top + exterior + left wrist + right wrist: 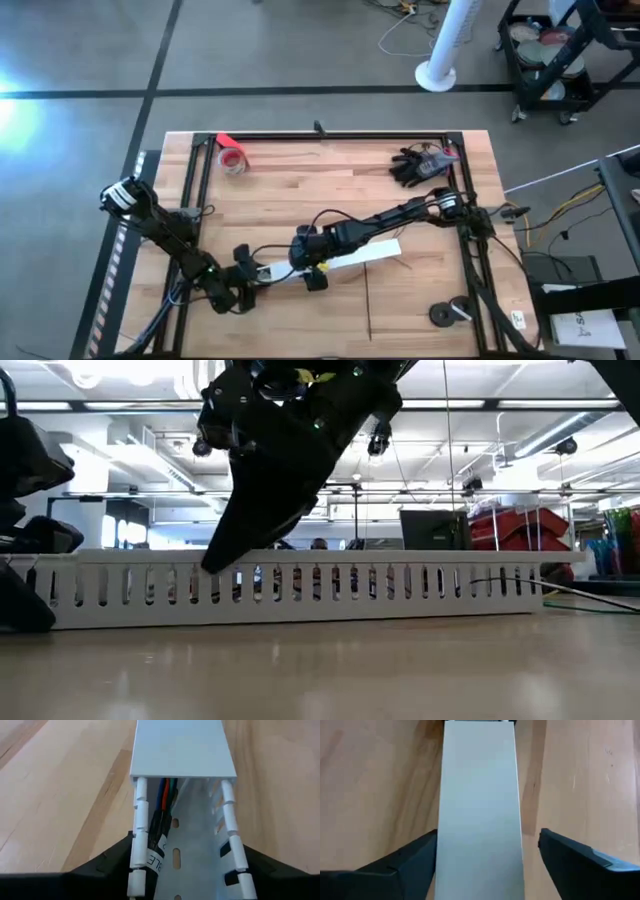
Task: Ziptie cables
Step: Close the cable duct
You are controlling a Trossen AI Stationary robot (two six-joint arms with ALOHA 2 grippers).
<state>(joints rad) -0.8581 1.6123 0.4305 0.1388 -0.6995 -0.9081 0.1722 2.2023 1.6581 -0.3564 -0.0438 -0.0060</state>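
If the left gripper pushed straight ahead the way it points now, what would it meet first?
Probably the white slotted cable duct, which already sits between the left gripper jaws. Its cover starts just ahead, above the cables. Depth is unclear.

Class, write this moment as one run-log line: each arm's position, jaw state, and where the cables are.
left gripper: at slotted white duct end, jaws astride | right gripper: over duct lid, jaws open | cables: inside duct, under lid | ziptie: sticking out from duct's side

High camera looks straight down on the whole surface (300, 190); low one sits level; both wrist cameras hug the white strip (480, 810).
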